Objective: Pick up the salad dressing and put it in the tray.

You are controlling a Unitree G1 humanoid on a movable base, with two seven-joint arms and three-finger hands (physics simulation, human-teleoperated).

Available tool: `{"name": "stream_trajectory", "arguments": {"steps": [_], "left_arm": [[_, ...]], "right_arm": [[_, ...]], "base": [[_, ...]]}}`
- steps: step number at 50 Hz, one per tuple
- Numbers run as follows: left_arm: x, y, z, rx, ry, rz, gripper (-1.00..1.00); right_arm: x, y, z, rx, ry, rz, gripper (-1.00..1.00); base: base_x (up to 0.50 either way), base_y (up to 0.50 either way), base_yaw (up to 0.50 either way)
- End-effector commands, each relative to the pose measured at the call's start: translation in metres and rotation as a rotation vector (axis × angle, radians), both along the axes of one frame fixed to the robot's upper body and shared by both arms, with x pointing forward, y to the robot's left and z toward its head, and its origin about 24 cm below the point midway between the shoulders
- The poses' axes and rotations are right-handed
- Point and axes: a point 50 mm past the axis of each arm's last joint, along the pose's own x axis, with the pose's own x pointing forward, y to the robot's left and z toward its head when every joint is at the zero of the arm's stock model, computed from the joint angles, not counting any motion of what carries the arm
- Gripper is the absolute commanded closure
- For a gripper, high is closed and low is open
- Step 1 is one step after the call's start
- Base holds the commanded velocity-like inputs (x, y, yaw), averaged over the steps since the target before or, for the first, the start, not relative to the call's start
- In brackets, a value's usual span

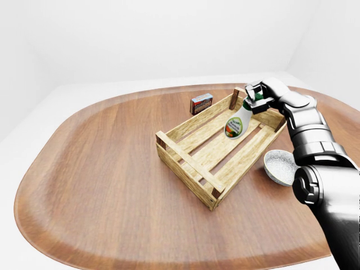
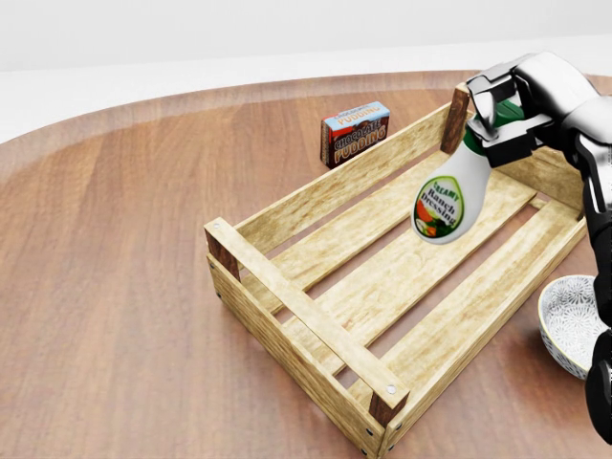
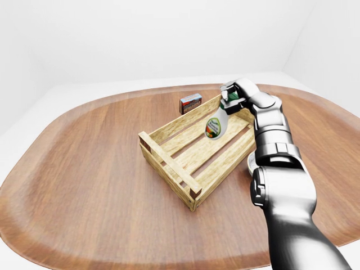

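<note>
Dressing (image 2: 442, 203): lifted, right hand (image 2: 516, 100) fingers clenched round its neck, hanging over the tray (image 2: 287, 292). Remaining: lower, release.

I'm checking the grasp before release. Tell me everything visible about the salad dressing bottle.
The white salad dressing bottle with a dark green cap end and a green-rimmed oval label reading "Creamy Ranch Dressing" looks like smooth plastic. It hangs tilted, cap end up and rounded base down toward the left of the head view, over the inside of the slatted wooden tray. The right hand grips its cap end; whether the base touches the slats is unclear.
</note>
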Motion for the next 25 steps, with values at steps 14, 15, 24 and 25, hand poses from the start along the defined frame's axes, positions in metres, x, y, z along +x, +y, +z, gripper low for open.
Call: {"name": "stream_trajectory", "arguments": {"steps": [14,15,24,25], "left_arm": [[0.002,-0.001,-0.003,-0.001,0.007,-0.003,-1.0],[0.002,-0.001,-0.003,-0.002,0.008,-0.001,-1.0],[0.002,-0.001,-0.003,0.0,0.008,-0.004,-1.0],[0.003,-0.002,-0.003,0.0,0.008,-0.004,-1.0]], "right_arm": [[0.008,0.012,-0.028,0.005,0.025,-0.113,1.0],[0.008,0.013,-0.03,0.001,0.026,-0.108,1.0],[0.007,0.014,-0.039,-0.121,-0.007,-0.129,1.0],[0.006,0.015,-0.041,-0.133,-0.024,-0.129,1.0]], "base": [[0.0,0.0,0.0],[0.0,0.0,0.0],[0.0,0.0,0.0],[0.0,0.0,0.0]]}}
